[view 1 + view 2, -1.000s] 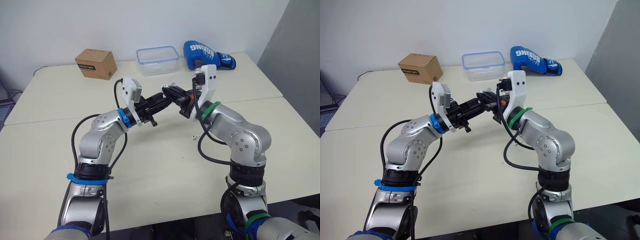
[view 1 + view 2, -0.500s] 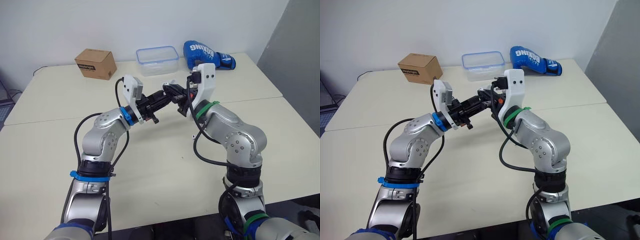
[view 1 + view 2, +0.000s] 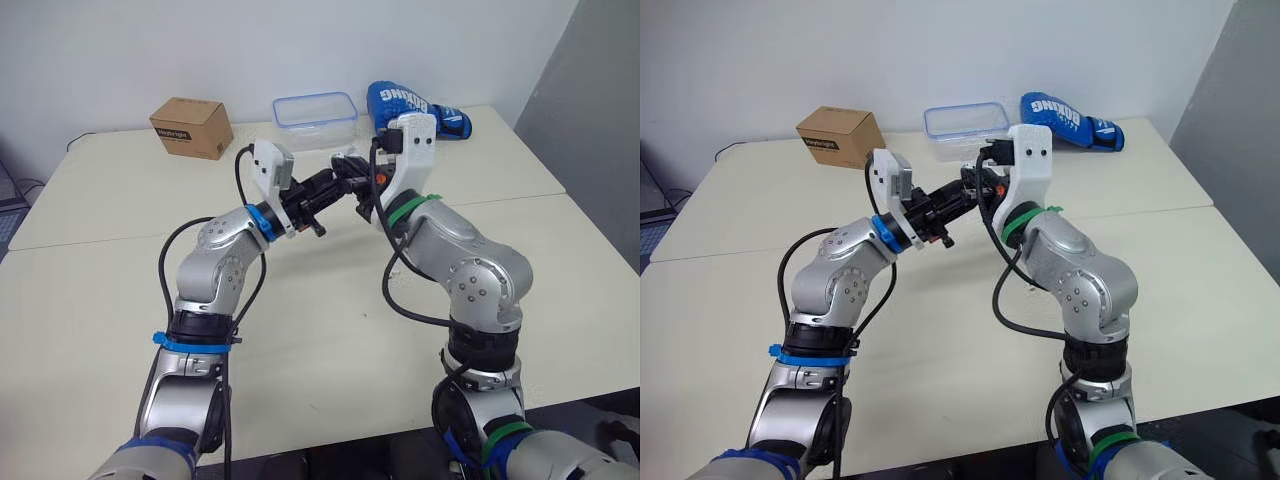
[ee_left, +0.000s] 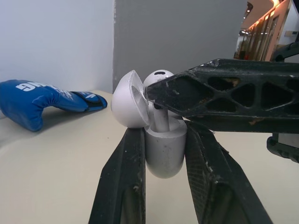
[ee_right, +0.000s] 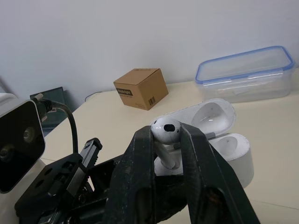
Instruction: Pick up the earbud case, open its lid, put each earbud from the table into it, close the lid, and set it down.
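Case [image 4: 163, 149] sits upright, clamped at its sides between the two fingers of the left end effector [image 4: 164, 135], held in the air above the bench [image 3: 300, 330]. Lid [image 4: 128, 100] is hinged open and tipped back. Earbud [image 4: 158, 78] is pinched at its head by the closed right end effector [image 5: 167, 140], stem pointing down into the case mouth.

Both arms are raised with elbows bent. The forearms converge so the two end effectors meet tip to tip over the far middle of the bench.

The stem's lower end is hidden by the case rim and a finger, so I cannot tell whether it is seated.

The bench is pale cream. At its far edge are a box [image 3: 192, 127], a clear tub [image 3: 315, 120] and a blue glove [image 3: 410, 108]. Behind is a white wall [image 3: 200, 50].
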Tool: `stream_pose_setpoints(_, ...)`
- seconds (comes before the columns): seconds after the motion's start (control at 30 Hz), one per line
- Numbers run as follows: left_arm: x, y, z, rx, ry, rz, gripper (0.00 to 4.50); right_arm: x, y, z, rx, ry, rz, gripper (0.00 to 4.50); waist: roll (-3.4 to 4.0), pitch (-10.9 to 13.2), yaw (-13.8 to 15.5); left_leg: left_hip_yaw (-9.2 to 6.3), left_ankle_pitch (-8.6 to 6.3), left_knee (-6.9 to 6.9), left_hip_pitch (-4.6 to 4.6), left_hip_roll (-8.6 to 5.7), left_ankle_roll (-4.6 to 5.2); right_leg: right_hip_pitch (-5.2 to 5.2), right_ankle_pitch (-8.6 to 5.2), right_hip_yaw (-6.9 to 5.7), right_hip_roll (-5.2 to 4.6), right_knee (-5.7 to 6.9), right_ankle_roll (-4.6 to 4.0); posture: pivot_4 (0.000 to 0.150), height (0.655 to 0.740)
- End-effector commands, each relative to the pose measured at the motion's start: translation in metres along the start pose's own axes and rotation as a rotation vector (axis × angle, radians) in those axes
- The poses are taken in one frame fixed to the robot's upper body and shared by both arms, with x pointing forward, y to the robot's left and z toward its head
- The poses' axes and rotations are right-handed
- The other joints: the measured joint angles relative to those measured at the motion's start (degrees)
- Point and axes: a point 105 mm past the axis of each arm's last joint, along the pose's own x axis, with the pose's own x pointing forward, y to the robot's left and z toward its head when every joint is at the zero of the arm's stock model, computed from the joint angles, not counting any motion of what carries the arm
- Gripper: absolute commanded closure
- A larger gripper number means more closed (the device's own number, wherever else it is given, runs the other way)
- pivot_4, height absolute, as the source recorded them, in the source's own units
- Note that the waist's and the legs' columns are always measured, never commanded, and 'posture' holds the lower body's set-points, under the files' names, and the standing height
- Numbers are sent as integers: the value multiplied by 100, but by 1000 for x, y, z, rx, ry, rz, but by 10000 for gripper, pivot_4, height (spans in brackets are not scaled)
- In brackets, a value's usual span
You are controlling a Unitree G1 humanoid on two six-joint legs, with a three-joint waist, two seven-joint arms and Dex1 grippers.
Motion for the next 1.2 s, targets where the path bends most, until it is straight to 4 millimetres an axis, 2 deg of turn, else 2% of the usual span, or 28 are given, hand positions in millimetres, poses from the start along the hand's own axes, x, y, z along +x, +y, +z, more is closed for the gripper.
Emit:
stream_pose_setpoints(0.03,10,-7,35,91,-109,-31,37123,3,6,-8,12,49,18,41010,0,0,0,0,0,0,0,0,0,0,0,0,0,0,0,1500,7400)
stream_pose_setpoints(0.1,11,-8,35,92,-110,-33,37123,3,6,-9,17,57,17,41010,0,0,0,0,0,0,0,0,0,0,0,0,0,0,0,1500,7400)
stream_pose_setpoints(0.27,11,-8,36,93,-110,-38,37123,1,1,-3,-10,30,2,24407,0,0,-3,0,0,0,0,0,0,0,0,0,0,0,0,1500,7400)
stream_pose_setpoints(0.63,0,-3,38,110,-104,-29,37123,-13,-18,21,-209,-32,8,24407,0,0,-3,0,0,0,-1,-1,0,1,0,-1,0,-2,0,1500,7400)
stream_pose_setpoints(0.8,-8,-4,40,115,-100,-45,37123,-26,-22,36,-313,-31,95,24407,0,1,-2,1,0,0,-2,-1,1,2,0,0,0,-5,0,1500,7400)
stream_pose_setpoints(0.97,-27,-7,42,111,-56,-119,37123,-54,-23,45,-530,152,364,24407,2,4,0,2,-2,-3,-2,-1,4,7,0,-1,1,-13,1,1500,7400)
stream_pose_setpoints(1.17,-44,-7,40,104,12,-185,37123,-69,-33,29,-701,441,543,24407,1,5,-5,4,-4,-2,4,6,8,17,-1,-6,6,-16,2,1500,7400)
stream_pose_setpoints(1.2,-48,-8,40,94,23,-200,37123,-70,-34,18,-737,521,576,24407,0,6,-9,5,-4,-1,4,6,7,16,-1,-5,6,-15,2,1500,7400)
